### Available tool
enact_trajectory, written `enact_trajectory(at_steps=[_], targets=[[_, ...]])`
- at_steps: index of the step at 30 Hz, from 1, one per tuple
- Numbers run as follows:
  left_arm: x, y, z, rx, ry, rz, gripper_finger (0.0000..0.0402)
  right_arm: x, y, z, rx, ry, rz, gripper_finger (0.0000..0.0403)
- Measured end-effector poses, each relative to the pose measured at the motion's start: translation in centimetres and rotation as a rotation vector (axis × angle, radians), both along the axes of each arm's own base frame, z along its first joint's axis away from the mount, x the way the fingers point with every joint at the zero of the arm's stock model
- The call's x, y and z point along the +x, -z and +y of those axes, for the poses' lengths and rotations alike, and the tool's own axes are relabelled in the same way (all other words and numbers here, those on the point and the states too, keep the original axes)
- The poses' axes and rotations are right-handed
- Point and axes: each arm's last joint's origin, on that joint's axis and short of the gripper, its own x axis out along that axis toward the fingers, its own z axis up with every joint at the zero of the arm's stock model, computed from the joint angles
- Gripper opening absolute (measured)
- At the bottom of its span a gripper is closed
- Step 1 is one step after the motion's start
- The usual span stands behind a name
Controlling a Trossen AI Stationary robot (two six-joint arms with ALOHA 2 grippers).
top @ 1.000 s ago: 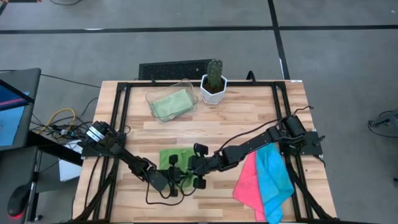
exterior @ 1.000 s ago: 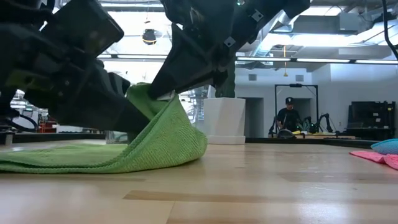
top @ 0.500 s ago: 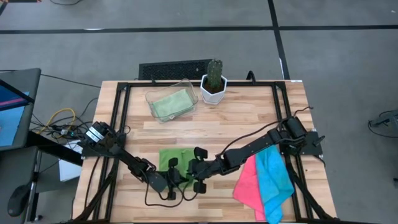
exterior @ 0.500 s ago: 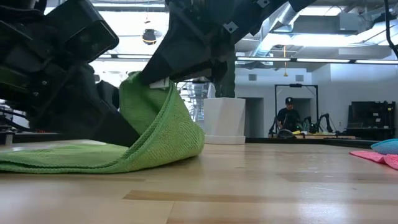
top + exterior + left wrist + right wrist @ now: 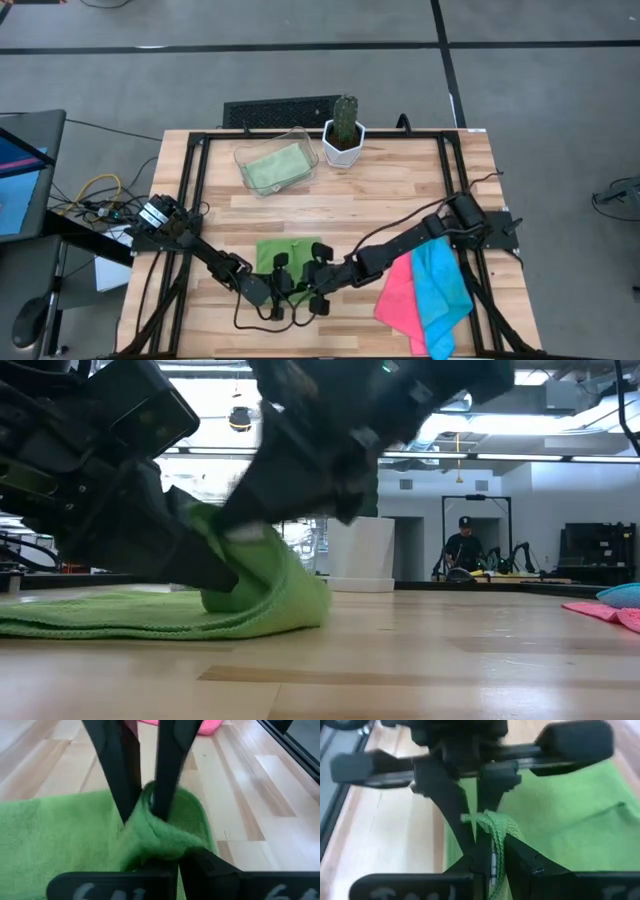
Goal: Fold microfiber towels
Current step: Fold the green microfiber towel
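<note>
Overhead shot is evenly lit, no harsh shadows on the tabletop (image 5: 400, 190), just soft dark patches under the arms. Low cam is the messy one: bright ceiling lights (image 5: 240, 420) at 12 o'clock blow out the background, so both arms go near-black silhouettes, and the right gripper (image 5: 262, 528) is smeared with motion blur. The green towel (image 5: 120, 612) stays fairly crisp though. Both wrist cams are soft overall; the close dark fingers (image 5: 165, 765) are out of focus, and the wood in the right wrist view looks washed out at 9 o'clock.
</note>
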Motion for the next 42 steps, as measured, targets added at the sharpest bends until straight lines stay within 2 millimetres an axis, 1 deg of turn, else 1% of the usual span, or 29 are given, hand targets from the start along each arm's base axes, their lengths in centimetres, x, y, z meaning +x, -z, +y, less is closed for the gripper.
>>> enact_trajectory(at_steps=[2,4,7,18,20,22,25,27,31,34,36,39,42], targets=[[0.0,0.1,0.0,-0.007,0.000,0.007,0.0000,0.6,0.5,0.4,0.033,-0.006,-0.043,0.0072],[-0.1,0.2,0.0,-0.007,0.002,0.020,0.0000,0.5,1.1,0.5,0.028,-0.010,-0.025,0.0072],[-0.3,0.4,-0.1,-0.004,0.023,0.048,0.0000,0.7,2.0,0.7,0.044,-0.007,-0.027,0.0072],[-0.7,0.8,-0.1,-0.040,0.009,0.111,0.0000,0.6,3.0,1.5,0.066,-0.045,-0.018,0.0072],[-0.7,0.6,-0.2,-0.051,0.018,0.121,0.0000,0.6,3.0,1.7,0.065,-0.050,-0.024,0.0072],[-0.6,0.4,-0.3,-0.048,0.024,0.133,0.0000,0.7,3.5,1.8,0.062,-0.053,-0.025,0.0072],[-0.3,0.2,-0.6,-0.029,0.027,0.158,0.0000,0.7,3.8,1.7,0.059,-0.054,-0.017,0.0072],[-0.1,-0.1,-0.7,-0.006,0.025,0.188,0.0000,0.7,4.3,1.8,0.058,-0.053,-0.016,0.0072],[0.1,-1.7,-0.8,0.045,0.030,0.266,0.0000,0.7,4.4,2.0,0.058,-0.080,-0.021,0.0072],[0.1,-3.8,-0.9,0.084,0.014,0.302,0.0000,0.7,4.6,2.0,0.055,-0.088,-0.020,0.0081],[0.0,-5.5,-0.9,0.094,-0.018,0.290,0.0000,0.7,4.8,2.1,0.052,-0.091,-0.016,0.0094],[-0.8,-7.0,-0.9,0.141,-0.046,0.311,0.0000,0.9,4.7,1.9,0.056,-0.085,-0.031,0.0119],[-1.6,-8.8,-1.1,0.143,-0.079,0.269,0.0000,1.2,4.6,1.5,0.061,-0.074,-0.047,0.0144]])
